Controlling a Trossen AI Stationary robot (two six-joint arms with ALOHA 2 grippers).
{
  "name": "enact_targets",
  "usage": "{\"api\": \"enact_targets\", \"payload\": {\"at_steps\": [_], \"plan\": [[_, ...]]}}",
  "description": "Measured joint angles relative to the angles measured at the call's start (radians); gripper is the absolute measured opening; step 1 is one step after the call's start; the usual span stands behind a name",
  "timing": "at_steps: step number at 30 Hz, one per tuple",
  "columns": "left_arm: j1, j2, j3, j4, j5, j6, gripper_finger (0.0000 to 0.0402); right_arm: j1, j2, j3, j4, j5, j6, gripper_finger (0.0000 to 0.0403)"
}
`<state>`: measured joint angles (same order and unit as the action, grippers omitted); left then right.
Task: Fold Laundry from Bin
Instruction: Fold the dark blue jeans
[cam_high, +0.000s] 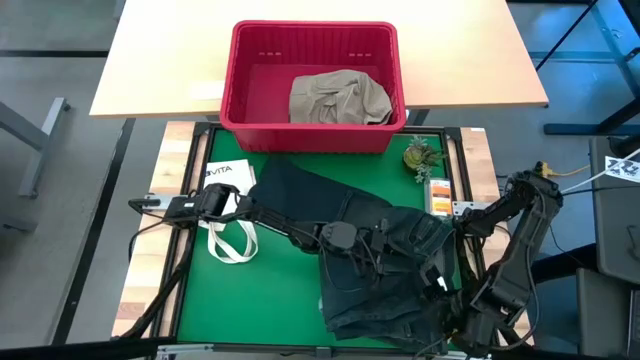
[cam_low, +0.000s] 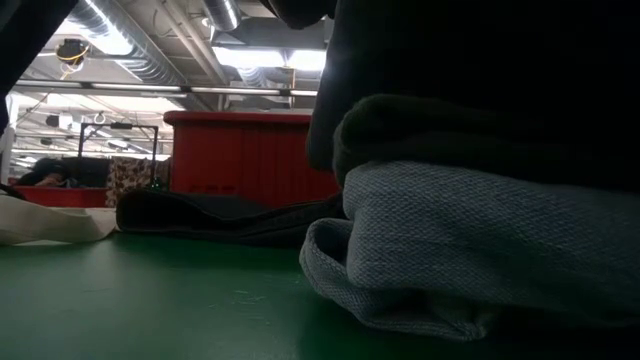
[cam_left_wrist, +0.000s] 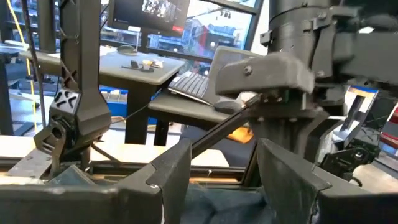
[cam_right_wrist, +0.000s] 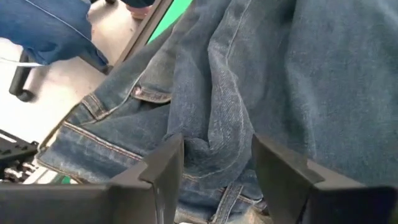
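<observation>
Blue denim jeans (cam_high: 360, 300) lie bunched on the green mat from its middle to the near right corner; in the low view a folded part (cam_low: 470, 240) rests on the mat close to the camera. My left gripper (cam_high: 372, 240) reaches from the table's left over the jeans' middle. My right gripper (cam_high: 440, 283) stands over the jeans' right part. Both are closed to a narrow gap with denim in it. A khaki-beige garment (cam_high: 338, 97) lies in the red bin (cam_high: 232, 80) at the far side. My left gripper (cam_left_wrist: 224, 186) has dark denim (cam_left_wrist: 217, 208) between its two fingers, which point about level toward the table's right. The fingers' ends are in view near the picture's middle. My right gripper (cam_right_wrist: 217, 180) pinches a raised fold of denim (cam_right_wrist: 211, 149) between its two fingers, slanting down from above, near a seamed edge with a rivet. The cloth around the fold lies slack and wrinkled.
A white tote bag (cam_high: 228, 235) with loop handles lies on the mat's left side under my left arm. A small potted plant (cam_high: 420, 155) and an orange-and-white card (cam_high: 440, 192) sit at the mat's far right. The bin's wall (cam_low: 250, 155) closes off the far side.
</observation>
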<state>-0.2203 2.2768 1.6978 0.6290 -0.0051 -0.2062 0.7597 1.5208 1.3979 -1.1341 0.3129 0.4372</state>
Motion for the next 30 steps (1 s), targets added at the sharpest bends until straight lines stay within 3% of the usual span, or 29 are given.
{"api": "enact_targets", "payload": {"at_steps": [7,14,21,30], "plan": [[0.000,0.000,0.000,-0.009,0.018,0.000,0.0179,0.000,0.012,0.000,-0.020,-0.018,0.001,0.0167],[-0.004,0.000,0.000,-0.007,0.099,0.033,0.0179,-0.001,0.012,0.001,-0.021,-0.041,0.003,0.0101],[-0.009,0.000,0.000,-0.009,0.101,0.060,0.0179,-0.001,0.012,0.001,-0.021,-0.075,0.003,0.0014],[-0.010,0.000,0.000,-0.015,0.101,0.111,0.0179,0.001,0.012,0.096,-0.020,-0.137,0.003,0.0010]]}}
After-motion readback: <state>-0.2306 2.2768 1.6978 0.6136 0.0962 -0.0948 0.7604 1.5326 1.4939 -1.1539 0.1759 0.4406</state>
